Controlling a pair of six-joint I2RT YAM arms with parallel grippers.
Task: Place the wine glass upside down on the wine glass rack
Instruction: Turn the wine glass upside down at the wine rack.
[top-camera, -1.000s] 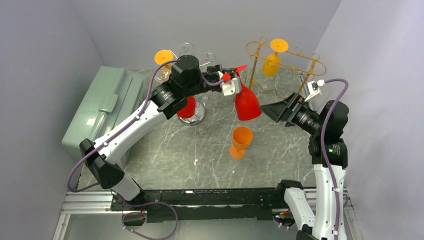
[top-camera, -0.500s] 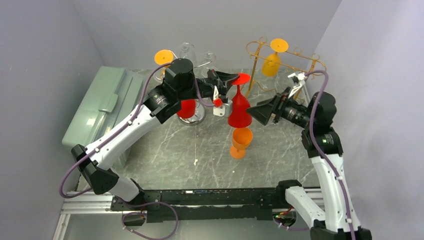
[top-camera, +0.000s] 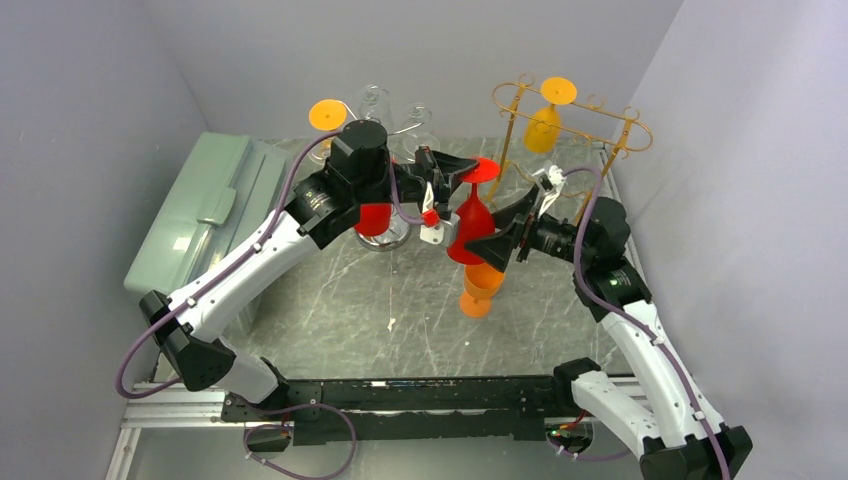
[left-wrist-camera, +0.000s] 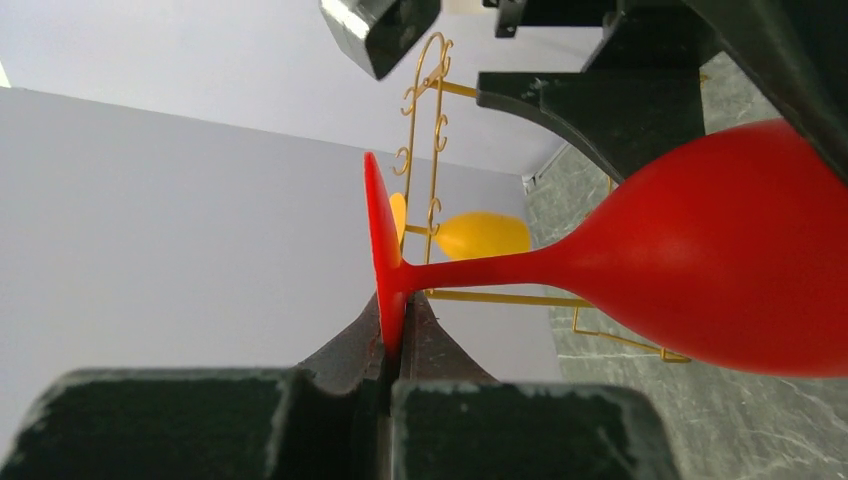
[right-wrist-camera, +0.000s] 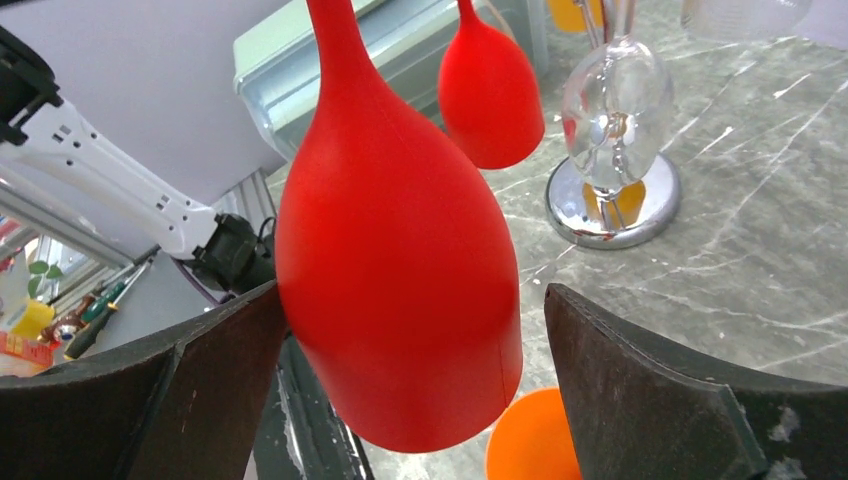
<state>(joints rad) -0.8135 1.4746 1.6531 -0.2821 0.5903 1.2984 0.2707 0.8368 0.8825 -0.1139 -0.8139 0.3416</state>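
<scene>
Red wine glass (top-camera: 470, 222) upside down over the middle of the worktop (top-camera: 350, 300), foot pinched in the shut left fingers (left-wrist-camera: 420, 340); right fingers (right-wrist-camera: 680, 390) wide open on both sides of its bowl, holding nothing

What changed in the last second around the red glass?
The open right claw swung left to straddle the red wine glass. The left claw, still shut on its foot, shifted it slightly left and nearer. The orange glass and the yellow glass on the gold rack stayed put.
</scene>
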